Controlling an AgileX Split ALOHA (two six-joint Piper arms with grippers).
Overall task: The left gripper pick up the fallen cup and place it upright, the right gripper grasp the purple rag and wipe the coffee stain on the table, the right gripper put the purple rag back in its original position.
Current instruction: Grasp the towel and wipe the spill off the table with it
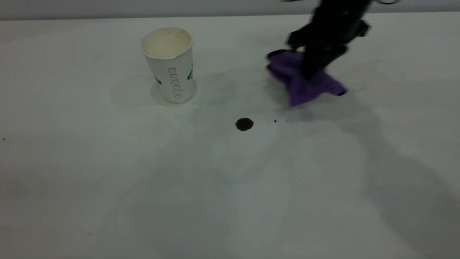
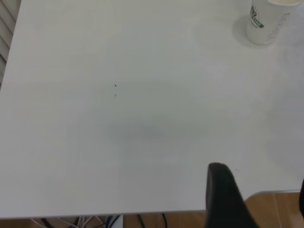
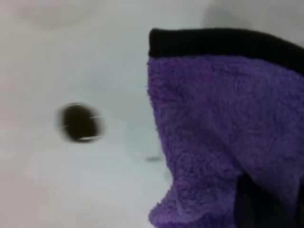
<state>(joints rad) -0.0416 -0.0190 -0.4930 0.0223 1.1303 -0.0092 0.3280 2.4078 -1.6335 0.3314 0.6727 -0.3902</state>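
The white paper cup (image 1: 167, 64) stands upright on the table (image 1: 107, 180), left of centre; it also shows in the left wrist view (image 2: 266, 21). The round dark brown coffee stain (image 1: 244, 124) lies in the middle, uncovered, and also shows in the right wrist view (image 3: 80, 123). My right gripper (image 1: 309, 73) is shut on the purple rag (image 1: 298, 84) and holds it hanging just above the table, behind and to the right of the stain. In the right wrist view the rag (image 3: 223, 128) drapes beside the stain. My left gripper (image 2: 259, 199) is open and empty over the table's edge, far from the cup.
A tiny dark speck (image 1: 275, 121) lies just right of the stain. Another speck (image 2: 115, 85) shows in the left wrist view. The table's edge (image 2: 142, 213) with wooden floor (image 2: 275, 211) and cables below is near the left gripper.
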